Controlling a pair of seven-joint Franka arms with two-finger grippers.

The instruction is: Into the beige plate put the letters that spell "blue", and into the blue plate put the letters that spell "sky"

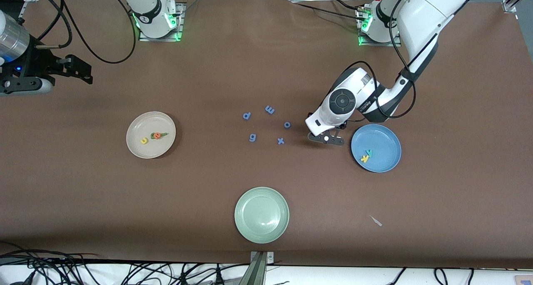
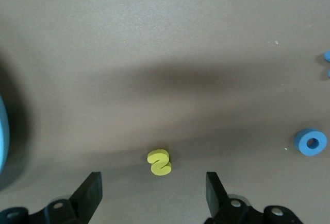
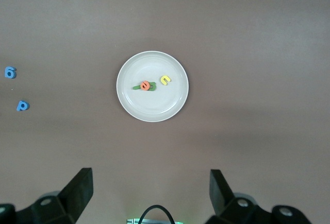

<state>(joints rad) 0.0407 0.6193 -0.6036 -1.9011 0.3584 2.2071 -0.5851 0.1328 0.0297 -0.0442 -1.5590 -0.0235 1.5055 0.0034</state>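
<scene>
Currently the left gripper (image 1: pixel 326 138) hangs low over the table (image 1: pixel 437 218), just beside the blue plate (image 1: pixel 385 133), with its fingers (image 2: pixel 88 195) spread and empty. The yellow s (image 2: pixel 160 162) lies flat on the table between them, in the left wrist view slightly closer to one finger than the other. The k (image 1: pixel 364 158) and the teal y (image 1: pixel 368 152) already lie in the blue plate. The beige plate (image 1: pixel 137 149) holds the u (image 1: pixel 144 140), the e (image 1: pixel 157 135) and a green piece (image 1: pixel 163 134).

Procedure, as judged: centre the fingers on the s, descend until the tips nearly touch the table, then close gently, since foam compresses and may tilt. Lift straight, carry it over the blue plate and release low. Avoid the periwinkle o (image 2: pixel 311 142) nearby.

The right gripper (image 3: pixel 149 198) waits over its end of the table, fingers spread, empty.
</scene>
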